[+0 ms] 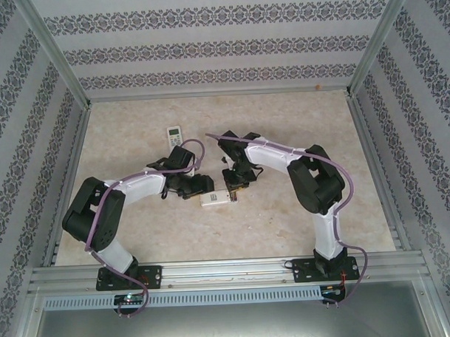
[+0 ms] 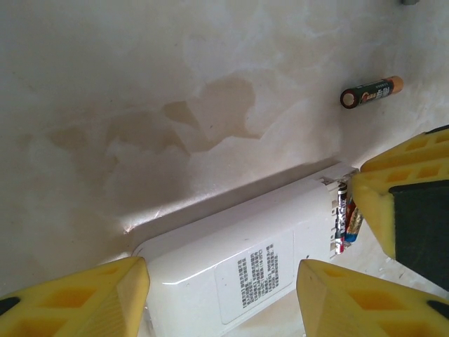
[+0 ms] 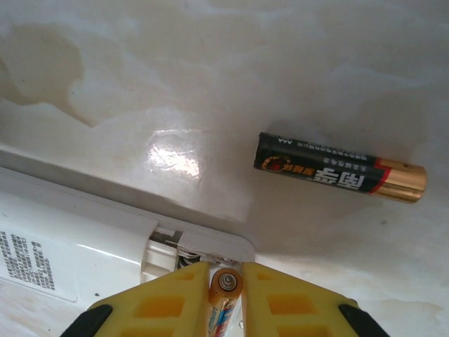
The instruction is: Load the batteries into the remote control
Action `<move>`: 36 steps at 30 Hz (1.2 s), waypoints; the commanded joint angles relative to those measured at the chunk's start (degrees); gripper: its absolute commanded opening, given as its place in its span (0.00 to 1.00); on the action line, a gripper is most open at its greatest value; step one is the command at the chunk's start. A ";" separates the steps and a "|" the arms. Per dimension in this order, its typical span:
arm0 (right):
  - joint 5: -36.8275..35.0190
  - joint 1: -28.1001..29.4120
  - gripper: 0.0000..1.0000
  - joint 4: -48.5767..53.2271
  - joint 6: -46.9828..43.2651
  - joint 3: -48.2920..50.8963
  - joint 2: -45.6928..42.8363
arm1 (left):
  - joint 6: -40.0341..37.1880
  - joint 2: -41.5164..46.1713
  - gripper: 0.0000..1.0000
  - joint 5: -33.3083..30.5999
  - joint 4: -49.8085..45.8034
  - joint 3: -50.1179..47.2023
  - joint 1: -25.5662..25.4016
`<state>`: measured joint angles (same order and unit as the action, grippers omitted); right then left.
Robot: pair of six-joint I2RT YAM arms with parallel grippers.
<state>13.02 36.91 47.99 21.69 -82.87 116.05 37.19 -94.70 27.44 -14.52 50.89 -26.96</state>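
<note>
The right pincer (image 3: 225, 272) is clamped on one battery (image 3: 226, 289) at the open compartment of the face-down white remote (image 2: 231, 260). It looks not yet seated. The left pincer (image 2: 221, 284) is spread wide over the remote. A loose battery (image 3: 340, 175) waits on the worktop (image 3: 316, 63).

The middle of the table (image 1: 305, 129) is crowded. The left gripper (image 2: 221, 275) straddles the white remote (image 2: 196, 253), and the right gripper (image 3: 224, 270), pinching a battery (image 3: 223, 295), blocks the remote's open end. A loose battery (image 3: 340, 167) lies just beyond, with bare tabletop all round it. A second remote (image 1: 174, 134) sits beside the left arm. The far right side is open.
</note>
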 commanded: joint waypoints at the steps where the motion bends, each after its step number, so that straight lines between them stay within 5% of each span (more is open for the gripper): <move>1: -0.45 0.53 0.18 1.59 -0.90 2.26 -1.28 | 1.29 -0.80 0.59 1.57 -1.65 -1.06 -1.43; 11: -0.63 1.10 0.13 -0.80 -2.21 5.96 -1.61 | 2.42 -1.02 0.59 1.47 -0.81 -1.49 -2.13; 24: -1.04 2.37 0.00 -16.51 1.43 17.54 -5.58 | 5.06 -0.17 0.59 0.27 -0.61 -3.06 -3.01; 36: -2.92 6.09 0.00 -20.74 5.55 20.32 -4.85 | 6.42 0.83 0.60 -1.66 -0.73 -1.50 -3.52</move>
<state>8.45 39.66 28.14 25.82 -66.59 106.45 42.52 -93.60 24.14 -13.67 50.04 -28.56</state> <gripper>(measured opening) 0.061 0.598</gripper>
